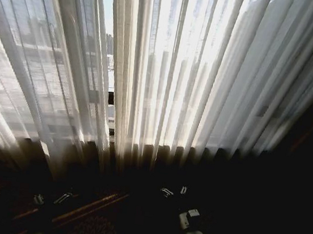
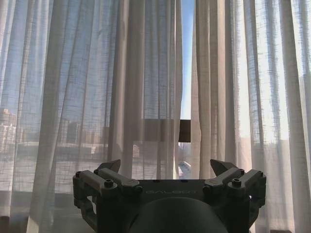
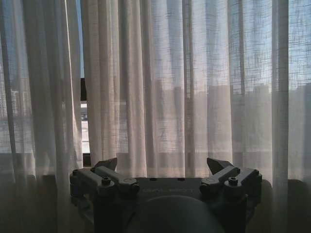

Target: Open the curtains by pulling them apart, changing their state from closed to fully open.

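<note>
My left gripper (image 2: 166,167) low, fingers wide, empty; my right gripper (image 3: 163,165) same, facing fabric. Ahead: curtains (image 1: 206,83), sheer white, pleated, hanging to floor, backlit. Narrow gap (image 1: 110,83) between panels, probably window frame behind.

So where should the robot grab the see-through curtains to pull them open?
Probably at the inner edges beside the narrow gap, where the two curtains part. Those edges hang as bunched vertical pleats, thin enough for a hand to pinch. The left hand and right hand, both open, could come straight on, each taking its own panel's edge.
</note>
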{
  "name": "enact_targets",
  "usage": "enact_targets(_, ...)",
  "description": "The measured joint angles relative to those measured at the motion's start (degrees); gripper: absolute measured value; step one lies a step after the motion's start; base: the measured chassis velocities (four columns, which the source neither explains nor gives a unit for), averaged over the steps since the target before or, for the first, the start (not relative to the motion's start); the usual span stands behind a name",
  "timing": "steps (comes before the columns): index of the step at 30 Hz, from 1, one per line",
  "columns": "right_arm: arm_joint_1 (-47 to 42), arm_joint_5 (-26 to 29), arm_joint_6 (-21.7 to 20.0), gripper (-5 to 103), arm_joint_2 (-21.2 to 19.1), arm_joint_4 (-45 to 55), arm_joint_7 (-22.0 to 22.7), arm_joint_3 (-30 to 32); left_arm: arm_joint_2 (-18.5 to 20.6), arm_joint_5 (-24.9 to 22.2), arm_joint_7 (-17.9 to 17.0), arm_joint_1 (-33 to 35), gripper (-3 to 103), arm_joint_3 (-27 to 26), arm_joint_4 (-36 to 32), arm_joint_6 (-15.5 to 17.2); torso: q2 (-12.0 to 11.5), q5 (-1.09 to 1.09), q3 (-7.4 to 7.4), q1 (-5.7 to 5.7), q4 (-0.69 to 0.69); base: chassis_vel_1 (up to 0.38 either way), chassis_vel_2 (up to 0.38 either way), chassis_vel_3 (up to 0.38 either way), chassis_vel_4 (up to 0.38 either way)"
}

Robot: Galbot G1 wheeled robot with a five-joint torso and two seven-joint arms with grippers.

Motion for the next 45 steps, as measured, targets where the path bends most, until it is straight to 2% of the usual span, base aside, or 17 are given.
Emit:
enact_targets(9, 0.13, 0.01, -0.03, 100, 0.11, 0.0, -0.06, -0.22, 0.0, 0.0, 0.0, 0.0, 100, 0.0, 0.0, 0.0, 0.0, 0.0, 0.0, 0.0, 0.0, -0.039, 0.062, 0.045, -0.045)
enact_targets(18, 0.07, 0.02, -0.04, 100, 0.13, 0.16, -0.27, -0.23, 0.0, 0.0, 0.0, 0.01, 100, 0.0, 0.0, 0.0, 0.01, 0.0, -0.01, -0.01, 0.0, -0.205, 0.215, 0.181, -0.207)
enact_targets(32, -0.14, -0.66, 0.02, 100, 0.38, 0.44, -1.39, -0.45, 0.0, 0.0, 0.0, 0.0, 100, 0.0, 0.0, 0.0, 0.01, -0.03, -0.01, -0.01, 0.0, -0.342, 0.337, 0.349, -0.352)
enact_targets(35, -0.17, -0.68, 0.02, 100, 0.39, 0.45, -1.43, -0.47, 0.0, 0.0, 0.0, 0.0, 100, 0.0, 0.0, 0.0, -0.01, 0.03, 0.0, 0.0, 0.0, -0.274, 0.366, 0.251, -0.381)
enact_targets(39, -0.19, -0.73, 0.12, 100, 0.46, 0.47, -1.53, -0.52, 0.0, 0.0, 0.0, 0.0, 100, 0.0, 0.0, 0.0, 0.0, -0.02, 0.0, 0.0, 0.0, -0.279, 0.396, 0.282, -0.407)
enact_targets(45, 0.63, -0.43, 1.45, 100, 0.44, -0.39, 0.35, -0.57, 0.0, 0.0, 0.0, 0.0, 100, 0.0, 0.0, 0.0, 0.0, 0.01, 0.0, 0.0, 0.0, -0.289, 0.41, 0.307, -0.414)
